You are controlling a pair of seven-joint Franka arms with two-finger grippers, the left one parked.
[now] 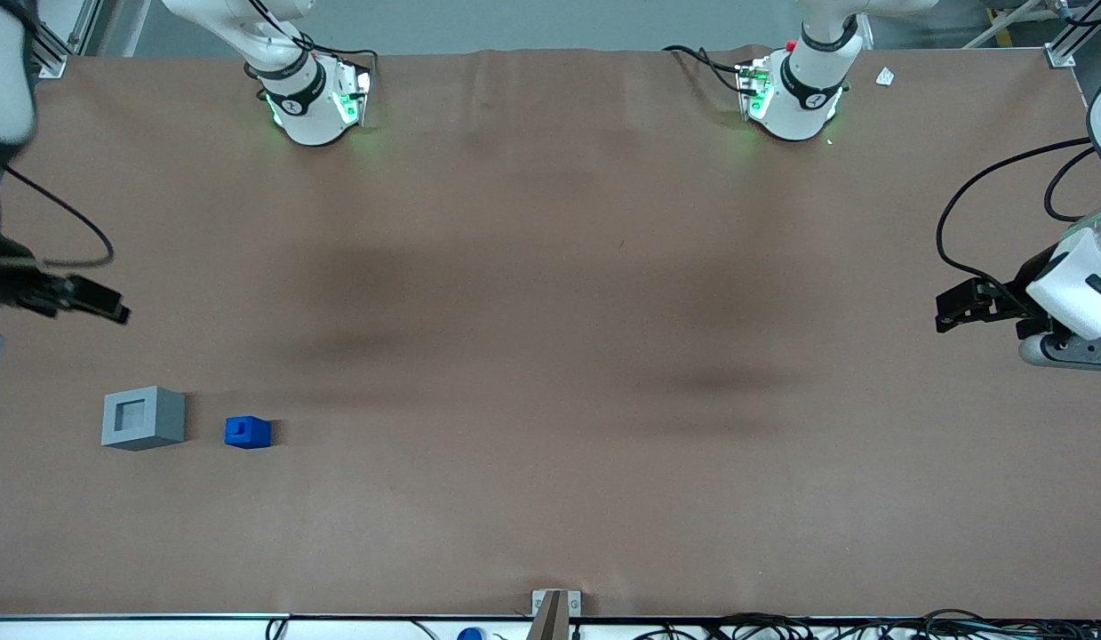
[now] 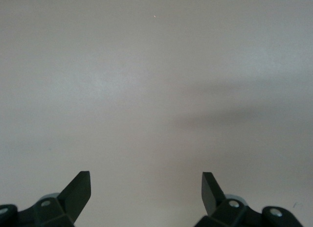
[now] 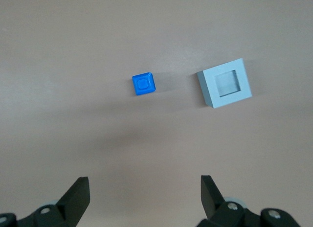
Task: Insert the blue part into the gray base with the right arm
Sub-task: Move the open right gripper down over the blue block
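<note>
The blue part (image 1: 247,432) is a small bright-blue cube resting on the brown table, beside the gray base (image 1: 142,418) with a gap between them. The gray base stands with its square recess facing up and empty. Both lie toward the working arm's end of the table, near the front camera. My right gripper (image 1: 115,311) hangs above the table, farther from the front camera than both blocks. The right wrist view shows it (image 3: 145,188) open and empty, with the blue part (image 3: 144,83) and the gray base (image 3: 225,83) ahead of its fingertips.
The two arm bases (image 1: 315,107) (image 1: 794,102) stand at the table's edge farthest from the camera. A black cable (image 1: 968,204) loops in the air by the parked arm. A metal bracket (image 1: 554,609) sits at the front edge.
</note>
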